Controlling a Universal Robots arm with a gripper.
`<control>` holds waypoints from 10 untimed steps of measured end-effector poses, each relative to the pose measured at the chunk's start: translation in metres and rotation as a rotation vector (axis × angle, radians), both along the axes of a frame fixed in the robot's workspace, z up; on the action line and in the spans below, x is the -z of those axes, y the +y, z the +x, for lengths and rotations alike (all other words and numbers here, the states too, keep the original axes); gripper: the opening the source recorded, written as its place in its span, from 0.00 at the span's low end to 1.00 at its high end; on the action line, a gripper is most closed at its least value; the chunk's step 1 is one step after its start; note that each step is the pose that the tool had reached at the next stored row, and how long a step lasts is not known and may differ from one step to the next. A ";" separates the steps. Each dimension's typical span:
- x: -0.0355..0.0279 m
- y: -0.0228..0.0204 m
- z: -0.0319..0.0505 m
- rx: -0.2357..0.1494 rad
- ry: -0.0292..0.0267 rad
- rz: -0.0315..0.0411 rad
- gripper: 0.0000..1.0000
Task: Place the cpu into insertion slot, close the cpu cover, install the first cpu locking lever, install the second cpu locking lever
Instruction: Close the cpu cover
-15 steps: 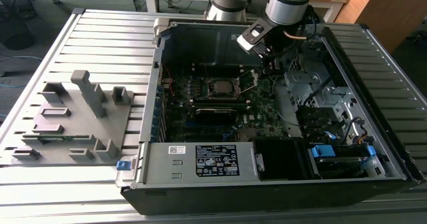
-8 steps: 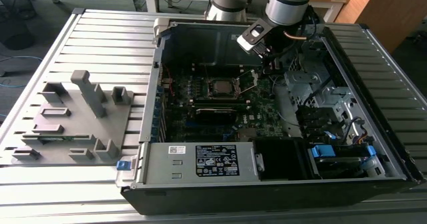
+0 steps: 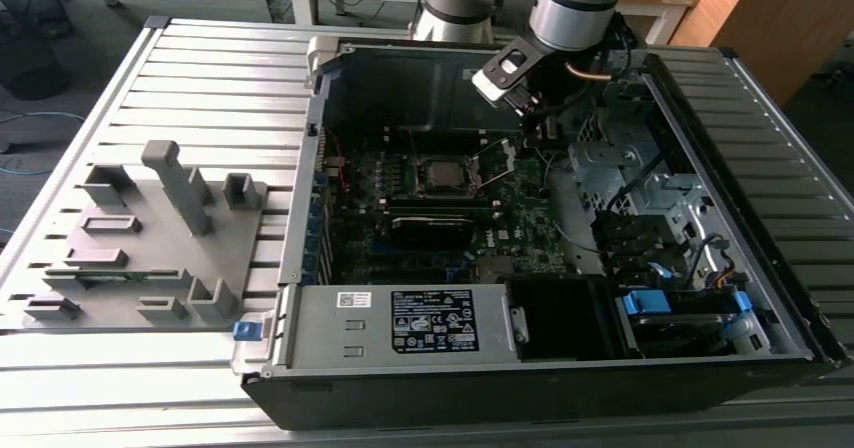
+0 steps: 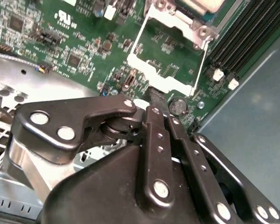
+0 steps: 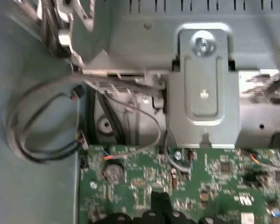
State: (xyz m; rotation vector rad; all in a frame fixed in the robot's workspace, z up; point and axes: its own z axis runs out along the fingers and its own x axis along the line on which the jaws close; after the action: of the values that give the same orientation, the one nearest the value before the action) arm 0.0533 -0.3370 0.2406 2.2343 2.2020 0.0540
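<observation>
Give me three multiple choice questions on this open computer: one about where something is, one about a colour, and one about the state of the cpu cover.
1. Where does the grey fixture tray lie?
A. On the table, to the exterior view's left of the computer case
B. Inside the case
C. On the robot arm

2. What colour is the motherboard?
A. Red
B. White
C. Green

3. The cpu sits in the insertion slot. How does the cpu cover stand?
A. Shut flat over it
B. Open, swung off it
C. Lying on the tray

Answers:
1 A: the exterior view shows the tray on the slats beside the case.
2 C: both wrist views show a green board.
3 B: the cpu's grey top is bare, and the board shows through the cover's cut-out.
</observation>
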 end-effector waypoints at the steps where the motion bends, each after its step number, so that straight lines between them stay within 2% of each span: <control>1: 0.0001 0.0000 -0.0034 0.000 -0.0002 -0.0001 0.11; 4: 0.0003 0.0000 -0.0164 0.000 -0.0038 -0.0002 0.11; 10: 0.0003 -0.0001 -0.0437 0.000 -0.0180 0.0000 0.11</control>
State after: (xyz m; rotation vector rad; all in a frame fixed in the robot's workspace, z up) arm 0.0096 -0.3371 0.2403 2.2248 2.1932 0.0739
